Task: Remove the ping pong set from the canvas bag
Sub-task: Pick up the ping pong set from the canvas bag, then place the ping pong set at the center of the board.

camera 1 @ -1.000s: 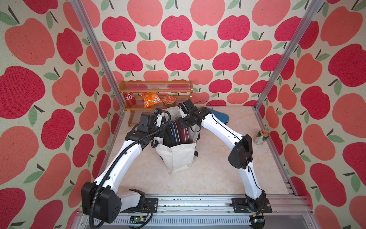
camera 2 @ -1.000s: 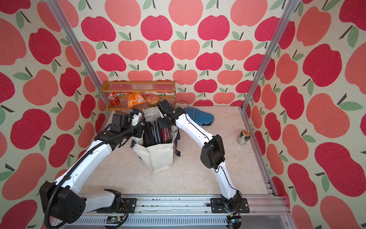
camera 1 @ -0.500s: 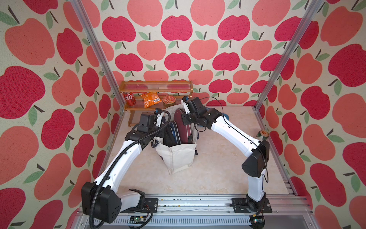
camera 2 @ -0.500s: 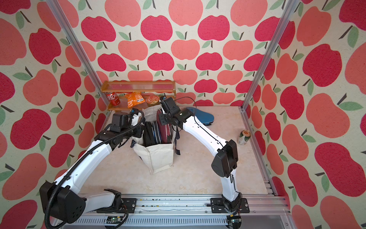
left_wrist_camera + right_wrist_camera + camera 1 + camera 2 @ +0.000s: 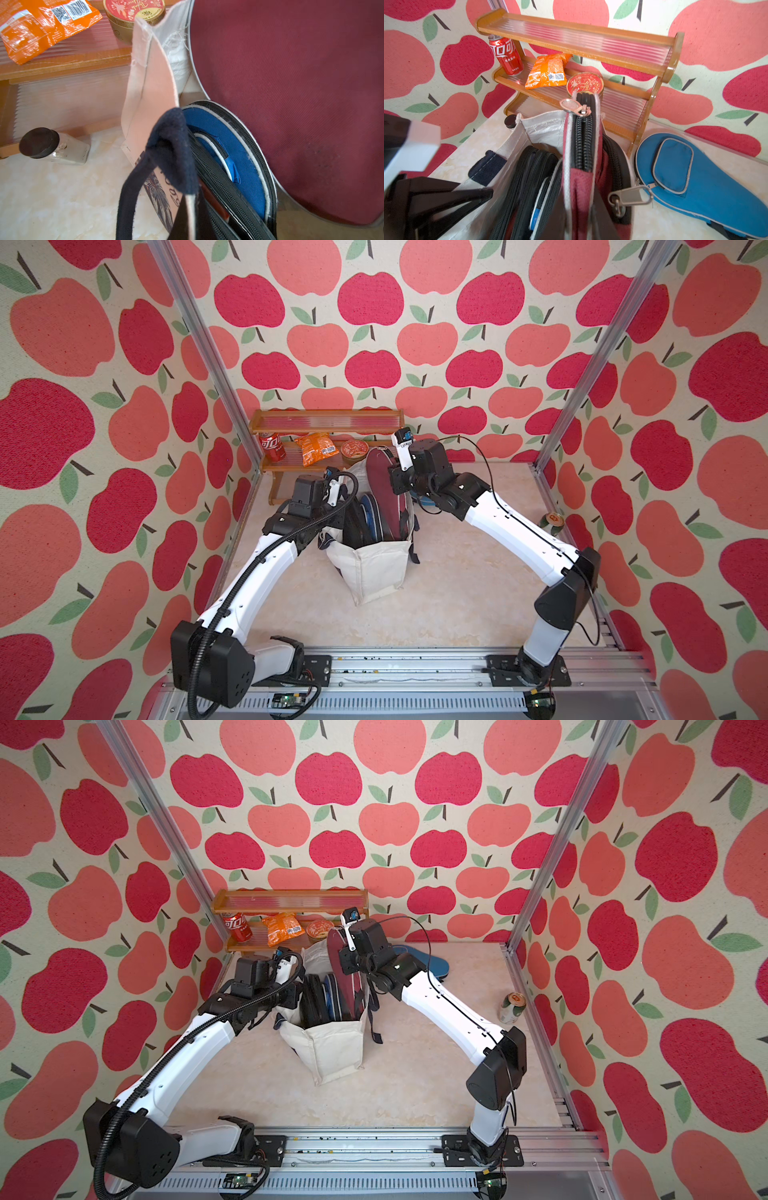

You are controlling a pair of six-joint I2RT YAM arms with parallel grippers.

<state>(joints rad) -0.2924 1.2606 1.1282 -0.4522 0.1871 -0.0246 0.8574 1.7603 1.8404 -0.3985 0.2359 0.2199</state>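
Right hand (image 5: 395, 483) is clamped on the maroon case (image 5: 380, 485), which stands half out of the canvas bag (image 5: 374, 568)! Left hand (image 5: 337, 509) is pinched shut on the bag's rim. At least two more zipped cases (image 5: 228, 149) sit inside, and one blue case (image 5: 695, 182) lies on the surface (image 5: 457, 593). The shelf (image 5: 571, 27) carries one red can (image 5: 506, 56), one orange snack bag (image 5: 548, 70) and one tin (image 5: 585, 84) lettered "Thank".

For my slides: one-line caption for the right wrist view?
The maroon paddle case stands partly out of the canvas bag; blue case lies outside.
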